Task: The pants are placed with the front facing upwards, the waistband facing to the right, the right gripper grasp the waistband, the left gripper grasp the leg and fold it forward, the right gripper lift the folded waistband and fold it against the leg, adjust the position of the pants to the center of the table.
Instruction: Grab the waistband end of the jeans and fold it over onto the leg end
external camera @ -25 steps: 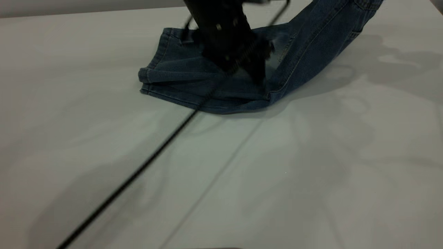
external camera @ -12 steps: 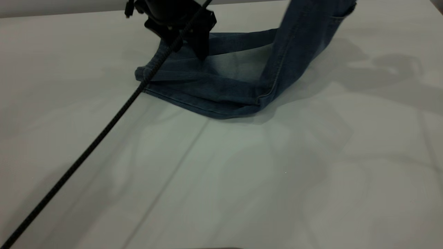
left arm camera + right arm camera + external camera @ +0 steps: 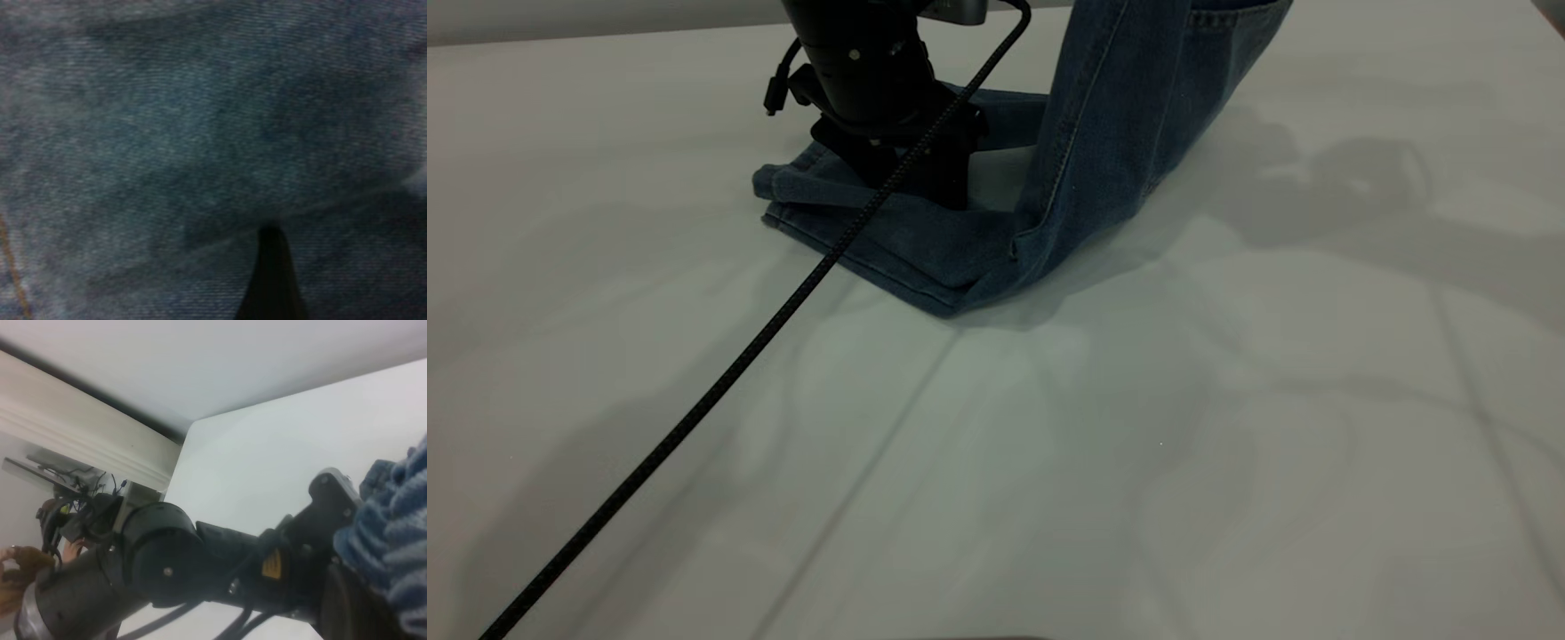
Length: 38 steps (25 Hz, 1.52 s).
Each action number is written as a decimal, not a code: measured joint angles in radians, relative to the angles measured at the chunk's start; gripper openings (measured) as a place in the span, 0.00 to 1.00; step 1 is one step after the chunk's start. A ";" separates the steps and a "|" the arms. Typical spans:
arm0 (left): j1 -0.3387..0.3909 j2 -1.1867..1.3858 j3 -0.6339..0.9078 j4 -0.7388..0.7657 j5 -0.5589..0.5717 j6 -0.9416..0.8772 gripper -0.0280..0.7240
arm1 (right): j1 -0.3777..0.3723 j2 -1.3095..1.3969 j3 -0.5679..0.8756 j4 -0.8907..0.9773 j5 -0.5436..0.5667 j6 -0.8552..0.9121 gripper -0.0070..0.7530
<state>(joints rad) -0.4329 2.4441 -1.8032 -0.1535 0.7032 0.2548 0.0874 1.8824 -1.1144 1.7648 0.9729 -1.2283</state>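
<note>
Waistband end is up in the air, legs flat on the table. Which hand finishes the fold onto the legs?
Right, probably. The pants rise out of the exterior view's top at the right, and the ruffled waistband shows at the right edge of the right wrist view. The left hand is down on the flat legs, seemingly pinning them.

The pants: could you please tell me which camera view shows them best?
The exterior view: the pants lie on the table, one end lifted. The left wrist view shows only close denim; the right wrist view shows mostly robot arm and table, with a little ruffled waistband at the right edge.
</note>
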 joint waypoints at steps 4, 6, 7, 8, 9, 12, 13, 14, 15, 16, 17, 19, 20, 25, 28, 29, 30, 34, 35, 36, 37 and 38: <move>-0.029 0.003 0.000 -0.001 0.000 0.000 0.70 | 0.003 0.000 -0.002 0.000 0.001 0.000 0.10; -0.051 0.003 0.000 -0.001 0.000 -0.001 0.70 | 0.003 0.000 -0.004 -0.001 0.002 -0.001 0.10; -0.061 0.003 0.000 -0.005 0.000 -0.001 0.70 | 0.003 0.000 -0.004 -0.002 0.005 -0.001 0.10; -0.071 0.003 0.000 -0.007 0.001 -0.001 0.70 | 0.003 0.000 -0.004 -0.006 0.008 -0.001 0.10; -0.080 0.003 0.000 -0.010 0.003 -0.001 0.70 | 0.003 0.000 -0.004 -0.009 0.009 -0.001 0.10; -0.096 0.003 0.000 -0.041 0.003 -0.001 0.70 | -0.004 -0.007 -0.004 -0.018 0.010 -0.001 0.10; -0.101 0.003 0.000 -0.057 0.003 0.000 0.70 | -0.010 -0.012 -0.004 -0.023 0.010 -0.001 0.10; -0.105 0.003 0.000 -0.072 0.003 0.001 0.70 | -0.018 -0.020 -0.004 -0.028 0.012 -0.002 0.10; -0.112 0.003 0.000 -0.086 0.003 0.002 0.70 | -0.030 -0.023 -0.004 -0.033 0.017 -0.002 0.10; -0.120 0.003 0.000 -0.094 0.001 0.004 0.70 | -0.041 -0.030 -0.004 -0.034 0.019 -0.002 0.10; -0.130 0.003 0.000 -0.096 -0.003 0.009 0.70 | -0.051 -0.033 -0.004 -0.036 0.019 -0.001 0.10; -0.147 0.003 0.000 -0.101 -0.013 0.018 0.70 | -0.066 -0.036 -0.004 -0.036 0.022 0.000 0.10; -0.153 0.003 0.000 -0.102 -0.017 0.020 0.70 | -0.071 -0.037 -0.004 -0.040 0.022 0.002 0.10; -0.131 -0.001 0.000 -0.102 -0.021 0.023 0.70 | -0.075 -0.037 -0.005 -0.082 0.022 0.003 0.10; -0.086 -0.019 0.000 -0.099 -0.015 0.023 0.70 | -0.075 -0.037 -0.005 -0.097 0.022 0.006 0.10; -0.070 -0.028 0.000 -0.099 -0.015 0.023 0.70 | -0.075 -0.037 -0.005 -0.099 0.022 0.006 0.10; -0.053 -0.041 0.000 -0.098 -0.014 0.023 0.70 | -0.075 -0.037 -0.005 -0.100 0.022 0.008 0.10; 0.010 -0.114 0.000 -0.098 -0.007 0.023 0.70 | -0.075 -0.037 -0.006 -0.120 0.022 0.010 0.10; 0.026 -0.138 0.000 -0.098 -0.007 0.023 0.70 | -0.073 -0.037 -0.006 -0.122 0.022 0.011 0.10; 0.040 -0.158 0.000 -0.098 -0.003 0.023 0.70 | -0.068 -0.037 -0.006 -0.122 0.021 0.011 0.10; 0.056 -0.182 0.000 -0.097 0.002 0.023 0.70 | -0.060 -0.037 -0.006 -0.122 0.018 0.011 0.10; 0.070 -0.206 0.000 -0.095 0.009 0.023 0.70 | -0.047 -0.037 -0.007 -0.122 0.013 0.011 0.10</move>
<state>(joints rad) -0.3625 2.2384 -1.8029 -0.2489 0.7123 0.2783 0.0407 1.8455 -1.1210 1.6433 0.9857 -1.2177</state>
